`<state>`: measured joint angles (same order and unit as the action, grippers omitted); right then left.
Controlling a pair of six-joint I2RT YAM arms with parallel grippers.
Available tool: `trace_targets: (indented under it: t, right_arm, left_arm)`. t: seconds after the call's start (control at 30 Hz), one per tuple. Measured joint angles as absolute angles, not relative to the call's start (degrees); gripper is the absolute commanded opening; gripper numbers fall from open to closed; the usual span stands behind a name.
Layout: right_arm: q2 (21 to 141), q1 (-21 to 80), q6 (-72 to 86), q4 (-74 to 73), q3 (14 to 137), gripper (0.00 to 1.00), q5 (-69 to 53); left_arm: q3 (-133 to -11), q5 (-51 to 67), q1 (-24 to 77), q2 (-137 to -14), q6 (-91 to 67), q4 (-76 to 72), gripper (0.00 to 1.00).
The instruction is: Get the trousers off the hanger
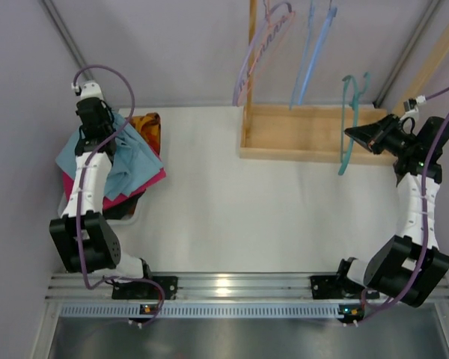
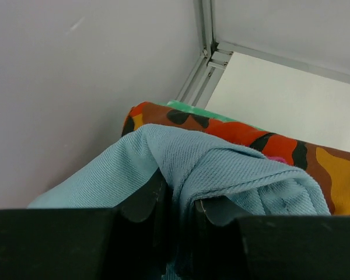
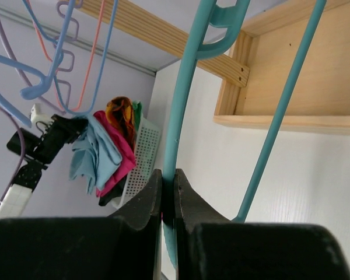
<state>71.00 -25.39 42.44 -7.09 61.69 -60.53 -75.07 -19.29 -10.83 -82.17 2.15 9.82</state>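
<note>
Trousers (image 1: 131, 161) sit bunched over the magenta cloth (image 1: 153, 182) at the white basket (image 3: 141, 153), far left, with the left gripper (image 2: 178, 197) opening around one fold; resting or lifted, unclear. Hanger (image 3: 184, 105) stands well apart beside the wooden rack (image 1: 314, 131), its thin bar pinched in the fully closed right gripper (image 3: 168, 182).

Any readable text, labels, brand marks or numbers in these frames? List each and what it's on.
No readable text in any view.
trousers: plain weave, no tag showing.
hanger: no lettering visible.
patterned cloth: blotches only, no letters.
wooden rack: bare wood, no marks.
base rail: small lit indicators, no legible print.
</note>
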Motion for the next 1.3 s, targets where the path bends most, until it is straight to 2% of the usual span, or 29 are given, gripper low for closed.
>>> trace_targets:
  t: [0.03,0.07,0.17,0.2,0.3,0.7,0.8,1.03,1.3]
  right_arm:
    - [71.0,-25.3,42.4,-7.2,62.0,0.00,-60.4]
    - [70.9,-25.1,42.3,-7.3,62.2,0.00,-60.4]
    - [70.9,-24.7,41.5,-8.4,63.1,0.00,-60.4]
    - [70.8,-24.6,41.2,-8.8,63.4,0.00,-60.4]
    - [70.1,-24.5,40.6,-9.6,63.9,0.00,-60.4]
    - [66.1,-24.1,38.6,-12.1,64.9,0.00,-61.0]
    - [65.3,-24.0,38.3,-13.5,66.6,0.00,-61.1]
    - [64.2,-23.2,41.7,-11.5,72.3,0.00,-59.9]
    - [73.6,-19.0,46.7,-8.2,86.2,0.00,-55.1]
  left_arm:
    - [-75.1,-19.2,-10.7,-83.9,2.3,8.6,0.26]
    - [-75.2,-19.1,-10.5,-85.6,2.5,7.0,0.38]
    - [-75.7,-18.9,-10.0,-88.9,3.2,4.3,0.56]
    - [-75.7,-18.9,-9.8,-89.4,3.5,3.8,0.71]
    - [-76.4,-19.2,-9.5,-89.3,5.1,3.9,0.98]
    - [-95.7,-15.4,-7.4,-86.8,7.3,18.0,0.98]
    - [-98.5,-16.3,-2.5,-84.1,8.8,19.1,0.98]
    - [-95.5,-12.5,20.8,-81.0,10.7,20.5,0.98]
    - [-88.2,-5.3,24.3,-81.1,6.0,23.4,0.98]
